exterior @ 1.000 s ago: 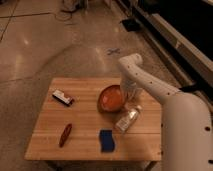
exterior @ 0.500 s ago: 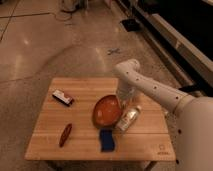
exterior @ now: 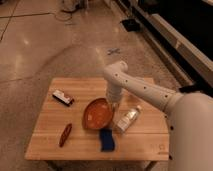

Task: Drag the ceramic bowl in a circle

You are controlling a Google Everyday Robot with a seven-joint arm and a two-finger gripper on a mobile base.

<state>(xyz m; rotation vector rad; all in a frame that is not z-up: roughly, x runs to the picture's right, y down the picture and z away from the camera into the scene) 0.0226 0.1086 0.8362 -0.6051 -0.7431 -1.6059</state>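
Note:
The ceramic bowl (exterior: 97, 114) is a shallow orange-red glossy bowl near the middle of the wooden table (exterior: 85, 90). It looks tilted, its right edge raised. My white arm reaches in from the right, and my gripper (exterior: 113, 104) points down at the bowl's upper right rim, touching it.
A clear plastic bottle (exterior: 127, 119) lies just right of the bowl. A blue sponge-like object (exterior: 106, 139) lies in front of the bowl. A reddish-brown elongated item (exterior: 65, 134) lies front left. A small white and dark packet (exterior: 63, 97) lies at the back left.
The bowl has slid toward the front left across the table, and my gripper has moved with it, away from the back right area.

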